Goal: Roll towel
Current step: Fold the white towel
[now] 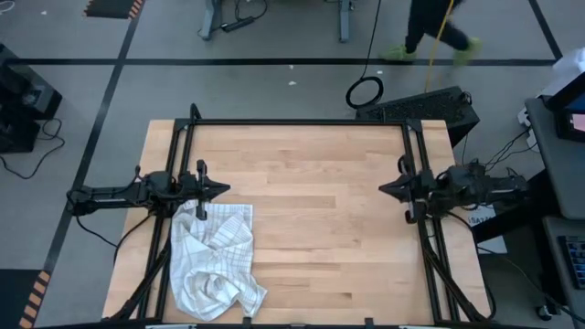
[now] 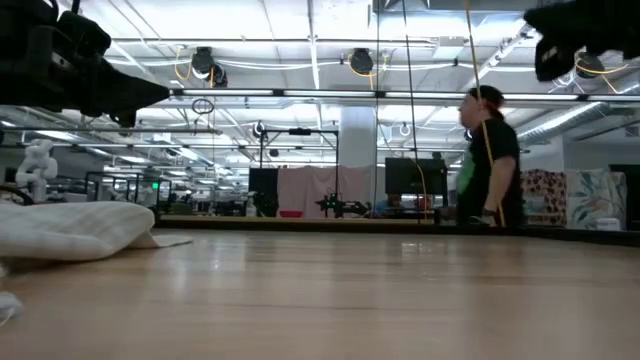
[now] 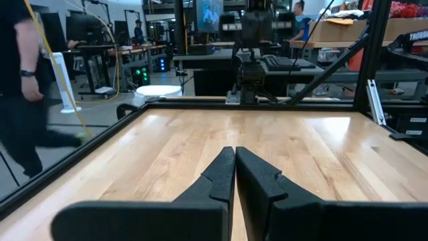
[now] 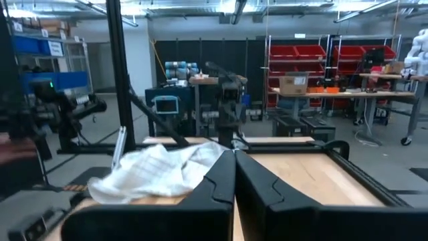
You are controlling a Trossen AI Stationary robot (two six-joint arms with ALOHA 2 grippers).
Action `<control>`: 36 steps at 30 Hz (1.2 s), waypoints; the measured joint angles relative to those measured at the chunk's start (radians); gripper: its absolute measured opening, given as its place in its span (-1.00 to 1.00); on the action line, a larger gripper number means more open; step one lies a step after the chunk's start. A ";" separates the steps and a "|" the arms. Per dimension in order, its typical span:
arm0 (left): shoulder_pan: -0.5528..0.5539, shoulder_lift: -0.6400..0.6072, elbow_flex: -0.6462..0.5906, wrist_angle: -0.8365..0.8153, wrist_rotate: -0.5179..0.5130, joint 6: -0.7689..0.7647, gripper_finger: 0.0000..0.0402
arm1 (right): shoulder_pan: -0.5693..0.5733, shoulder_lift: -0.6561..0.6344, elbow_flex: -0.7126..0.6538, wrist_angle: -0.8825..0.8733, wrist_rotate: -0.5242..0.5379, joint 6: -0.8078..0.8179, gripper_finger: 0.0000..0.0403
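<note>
The towel (image 1: 216,260) lies crumpled in a loose heap on the tabletop (image 1: 320,228), near the front edge on the left side. It is white with fine dark check lines, bunched and folded over itself, not rolled at all. From table height it shows as a low, soft mound (image 2: 75,230) with one thin flap lying flat on the wood beside it.

Just beyond the towel's far edge hangs the left gripper (image 1: 222,190), raised off the wood and pointing toward the middle of the tabletop. Its jaws are pressed together with barely a slit between them and nothing in them; its own camera shows the two dark fingers (image 3: 217,177) meeting over bare wood.

Well across the tabletop from the towel, over the right side, the right gripper (image 1: 384,189) faces back toward the left one, also held up in the air. Its jaws are fully closed and empty too, the fingers (image 4: 221,181) touching, with the towel (image 4: 157,173) seen beyond them at the other side.

Past the far edge of the tabletop, a person (image 2: 492,160) in dark clothes is on the floor of the room, well away from the towel.
</note>
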 joint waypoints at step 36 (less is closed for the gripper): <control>-0.005 0.001 0.004 0.040 -0.023 -0.159 -0.89 | 0.001 0.702 0.518 -0.184 -0.006 0.074 -1.00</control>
